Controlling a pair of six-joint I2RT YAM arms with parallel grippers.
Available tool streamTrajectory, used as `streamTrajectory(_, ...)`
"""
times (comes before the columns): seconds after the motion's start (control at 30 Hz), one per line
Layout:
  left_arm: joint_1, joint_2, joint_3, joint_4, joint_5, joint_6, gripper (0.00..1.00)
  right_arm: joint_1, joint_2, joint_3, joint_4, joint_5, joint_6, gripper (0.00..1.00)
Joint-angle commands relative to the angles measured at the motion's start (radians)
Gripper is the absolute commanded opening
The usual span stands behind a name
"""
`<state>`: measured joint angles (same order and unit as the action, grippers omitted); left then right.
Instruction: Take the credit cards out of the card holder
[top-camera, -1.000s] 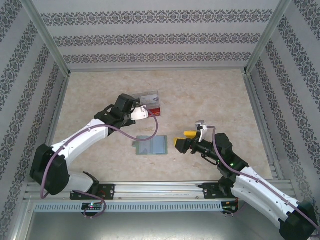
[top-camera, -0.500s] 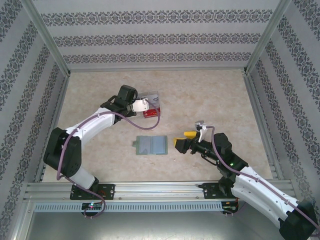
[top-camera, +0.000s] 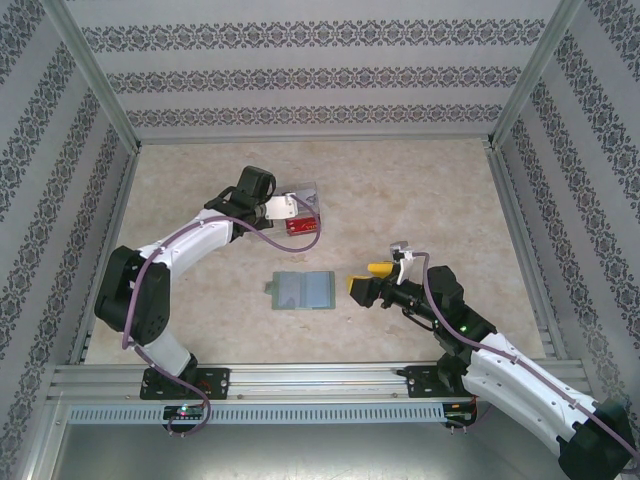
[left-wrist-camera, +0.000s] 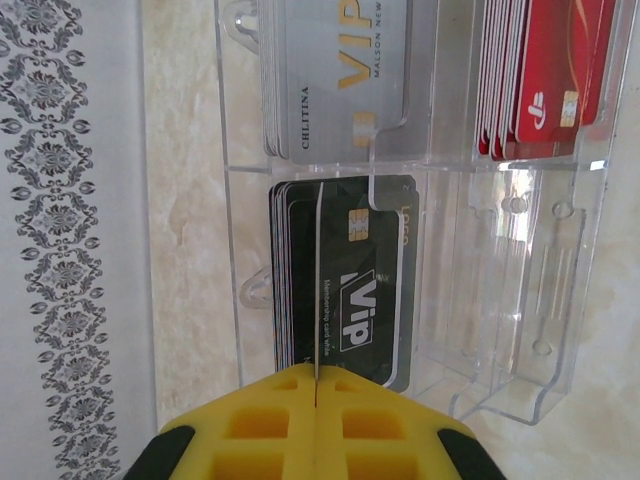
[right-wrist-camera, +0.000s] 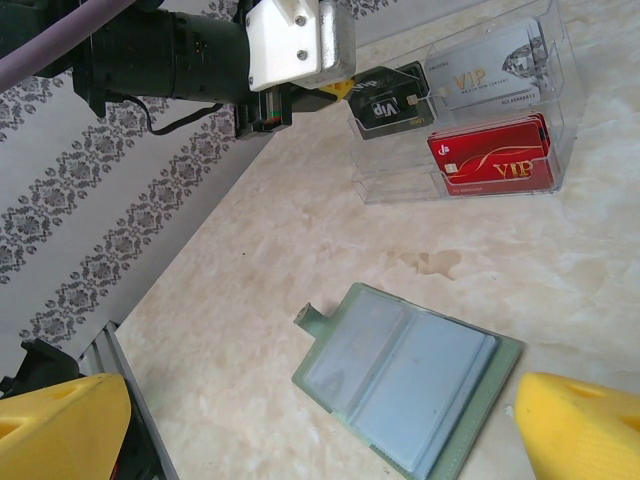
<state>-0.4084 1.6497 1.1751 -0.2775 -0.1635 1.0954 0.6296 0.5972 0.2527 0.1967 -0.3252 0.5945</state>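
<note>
The table (top-camera: 420, 200) is a smooth marbled surface, so expect low friction under anything dragged across it. The clear plastic box (left-wrist-camera: 540, 330), upper centre-left of the top view, holds silver, red and black card stacks in separate compartments. The left gripper (left-wrist-camera: 315, 400) stands at the compartment with the black stack, jaws clamped on a credit card (left-wrist-camera: 315, 290) seen edge-on as a thin pale line. The right gripper (top-camera: 368, 278) sits just right of the card holder (top-camera: 303, 290), jaws fully apart and empty. The card holder lies open and flat at frame centre; whether its pockets are loaded cannot be told. Judgement: the holder is soft and light and liable to lift or slide, so pin one half. Cards are light, stiff and slick; pinch an exposed short edge and draw along the pocket.
</note>
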Motion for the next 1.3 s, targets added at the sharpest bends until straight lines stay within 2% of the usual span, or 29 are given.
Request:
streamTrajectory(0.0,0.021,0.022,0.021,-0.014,0.018,-0.010,0.00,-0.011,0.007,-0.013,0.003,0.011,-0.018,0.98)
streamTrajectory(0.87,0.026,0.081,0.044,-0.038,0.014,-0.019,0.00,-0.010,0.017,-0.016,0.007,0.012,-0.019,0.98)
streamTrajectory(0.97,0.027,0.089,0.052,-0.035,0.006,-0.019,0.07,-0.011,0.017,-0.016,0.008,0.012,-0.019,0.98)
streamTrajectory(1.03,0.029,0.096,0.059,-0.035,0.002,-0.024,0.20,-0.010,0.017,-0.017,0.010,0.011,-0.019,0.98)
streamTrajectory(1.27,0.043,0.131,0.100,0.000,-0.041,-0.043,0.25,-0.010,0.018,-0.018,0.012,0.009,-0.019,0.98)
